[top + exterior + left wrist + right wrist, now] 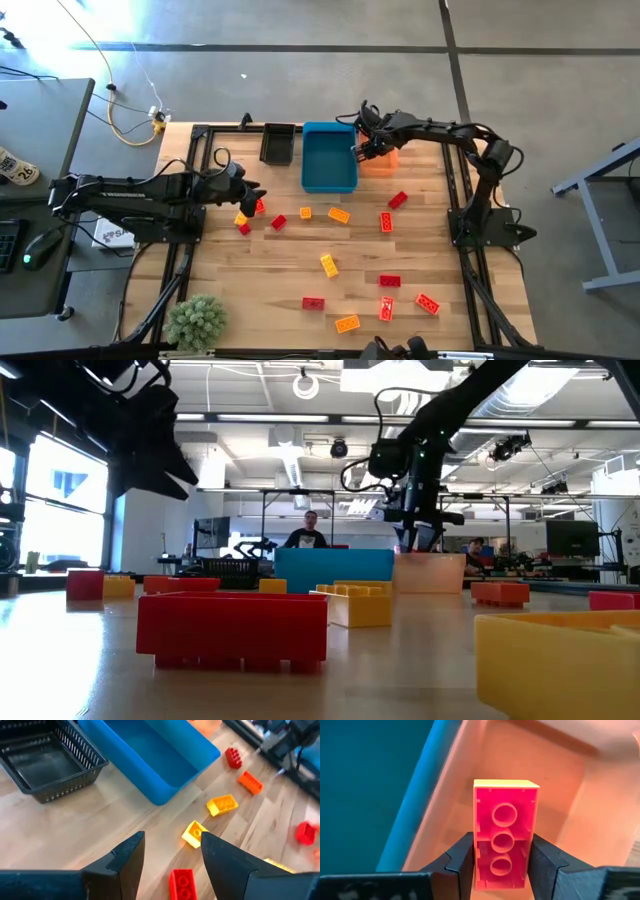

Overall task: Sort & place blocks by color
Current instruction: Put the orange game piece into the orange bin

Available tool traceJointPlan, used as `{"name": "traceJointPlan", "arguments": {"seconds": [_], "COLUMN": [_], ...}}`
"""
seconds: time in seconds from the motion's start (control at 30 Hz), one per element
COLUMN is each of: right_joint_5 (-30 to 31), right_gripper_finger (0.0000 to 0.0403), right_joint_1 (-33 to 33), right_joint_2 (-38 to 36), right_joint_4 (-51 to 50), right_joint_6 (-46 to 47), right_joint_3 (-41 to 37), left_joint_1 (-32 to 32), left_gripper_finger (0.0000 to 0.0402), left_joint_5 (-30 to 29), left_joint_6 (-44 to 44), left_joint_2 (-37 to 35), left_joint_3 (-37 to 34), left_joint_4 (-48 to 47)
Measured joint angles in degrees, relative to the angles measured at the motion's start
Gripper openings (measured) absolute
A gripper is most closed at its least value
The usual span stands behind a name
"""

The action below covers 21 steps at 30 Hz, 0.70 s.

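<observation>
My right gripper (501, 855) is shut on an orange-red block (504, 837) and hangs over the orange bin (560, 800), at the table's far edge (362, 150). The blue bin (329, 157) and the black basket bin (278, 143) stand to the orange bin's left. My left gripper (172, 850) is open above the table's left part (250, 195), over a red block (182, 884) and beside a yellow one (194, 833). Several more red, orange and yellow blocks (329, 265) lie flat on the wood. My right gripper pinches the orange-red block between its two fingers (462, 862), which press on its two long sides at one end (485, 865). The fingers come from above, pointing down. The block is lifted clear over the orange bin, its hollow underside with three tubes facing the wrist camera.
A small green plant (196, 320) stands at the table's near left corner. Blocks are scattered across the middle and near right of the table (388, 282). A person (310, 530) sits in the room beyond the far edge.
</observation>
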Motion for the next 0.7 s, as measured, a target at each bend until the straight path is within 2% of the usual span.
{"name": "traceJointPlan", "arguments": {"seconds": [0.1,0.2,0.33,0.53,0.7], "right_joint_5": [-0.32,-1.34,-1.33,-0.88,-0.88], "right_gripper_finger": [0.0124,0.0124,0.0137,0.0182,0.0191], "right_joint_1": [-0.23,-0.46,-0.46,-0.46,-0.46], "right_joint_2": [0.00,0.00,0.00,0.00,0.00], "right_joint_4": [0.40,0.39,0.40,0.42,0.42], "right_joint_6": [-0.19,-1.78,-2.58,-2.58,-2.57], "right_joint_3": [0.00,0.00,0.00,0.00,0.00], "left_joint_1": [-0.01,0.03,0.03,0.03,0.03], "left_gripper_finger": [0.0184,0.0184,0.0184,0.0184,0.0184], "left_joint_5": [0.89,2.16,3.65,7.55,7.86], "left_joint_6": [3.87,4.06,1.35,-3.64,-6.85], "left_joint_2": [0.44,0.95,2.45,6.11,8.55], "left_joint_3": [0.00,0.00,0.00,0.00,0.00], "left_joint_4": [0.00,-0.93,-5.67,-12.51,-14.63]}}
